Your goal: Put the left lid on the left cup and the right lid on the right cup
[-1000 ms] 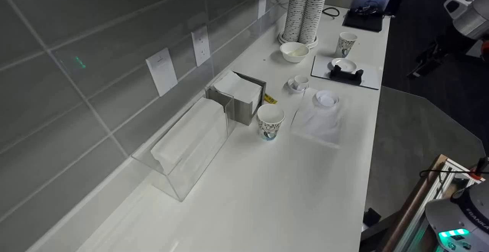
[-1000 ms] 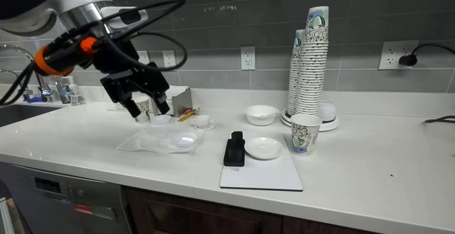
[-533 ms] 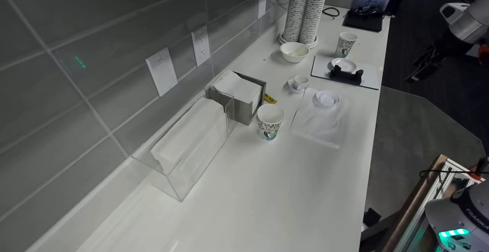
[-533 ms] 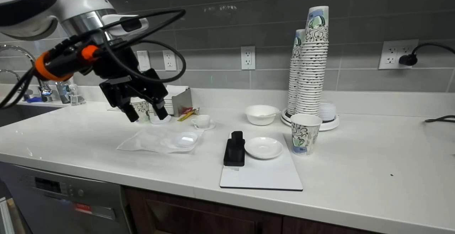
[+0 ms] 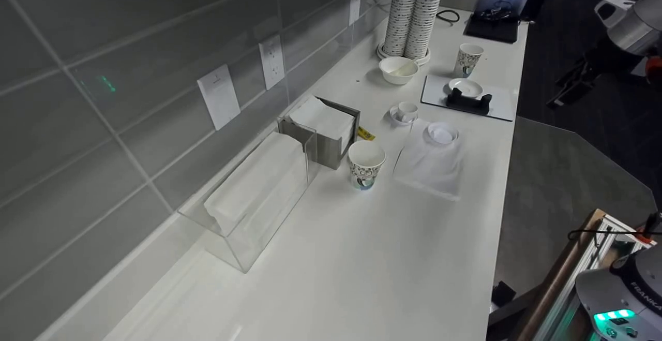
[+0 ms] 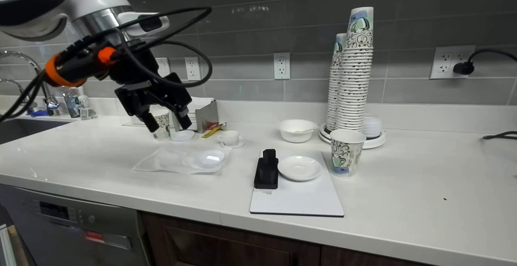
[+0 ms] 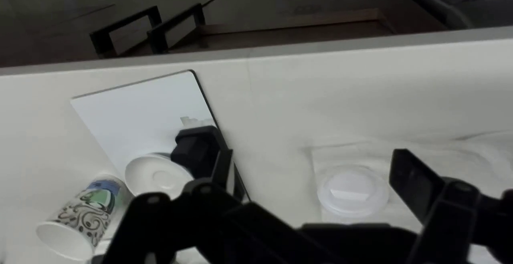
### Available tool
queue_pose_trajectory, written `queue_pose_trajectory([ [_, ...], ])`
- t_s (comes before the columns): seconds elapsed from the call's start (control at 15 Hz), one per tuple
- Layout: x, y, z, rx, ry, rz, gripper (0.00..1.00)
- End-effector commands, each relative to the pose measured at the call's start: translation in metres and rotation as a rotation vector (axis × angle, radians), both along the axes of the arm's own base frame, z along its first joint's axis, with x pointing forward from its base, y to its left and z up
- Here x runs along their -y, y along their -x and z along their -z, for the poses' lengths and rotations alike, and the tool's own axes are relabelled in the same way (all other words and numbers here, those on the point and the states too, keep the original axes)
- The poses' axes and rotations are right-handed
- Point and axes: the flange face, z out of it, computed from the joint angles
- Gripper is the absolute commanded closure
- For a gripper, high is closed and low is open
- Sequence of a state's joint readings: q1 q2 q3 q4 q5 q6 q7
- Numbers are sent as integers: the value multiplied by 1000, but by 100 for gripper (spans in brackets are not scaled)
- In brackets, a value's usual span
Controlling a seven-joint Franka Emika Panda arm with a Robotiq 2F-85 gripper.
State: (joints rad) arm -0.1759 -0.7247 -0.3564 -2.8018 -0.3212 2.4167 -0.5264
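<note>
In an exterior view the L cup (image 5: 366,170) stands upright on the worktop (image 5: 362,258), long axis vert, mouth to 12 o'clk, w/ the lid (image 5: 442,134) flat on a plastic bag (image 5: 429,170) at its 2 o'clk. In an exterior view the tool (image 6: 169,124) hangs jaws apart, aimed at 5 o'clk; R cup (image 6: 346,157), also upright, at the lid's 3 o'clk. Wrist view: lid shows btwn the jaws, approx 4 o'clk; R cup at 8, mouth twd 7.

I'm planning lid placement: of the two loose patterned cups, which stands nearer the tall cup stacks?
The right cup, the one beside the white board and white plate. The left cup stands farther from the cup stacks, near the grey holder.
</note>
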Motion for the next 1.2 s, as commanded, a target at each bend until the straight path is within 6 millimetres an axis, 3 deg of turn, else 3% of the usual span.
queue_pose_trajectory([
  [0.0,-63,-25,-12,43,-106,-93,0],
  [0.13,-107,-36,-8,-4,-174,-140,0],
  [0.27,-143,-44,4,-63,-163,-71,0],
  [0.53,-190,-63,27,-108,-168,114,0],
  [0.73,-207,-87,43,-61,-253,178,0],
  [1.13,-211,-152,79,-31,-343,334,0],
])
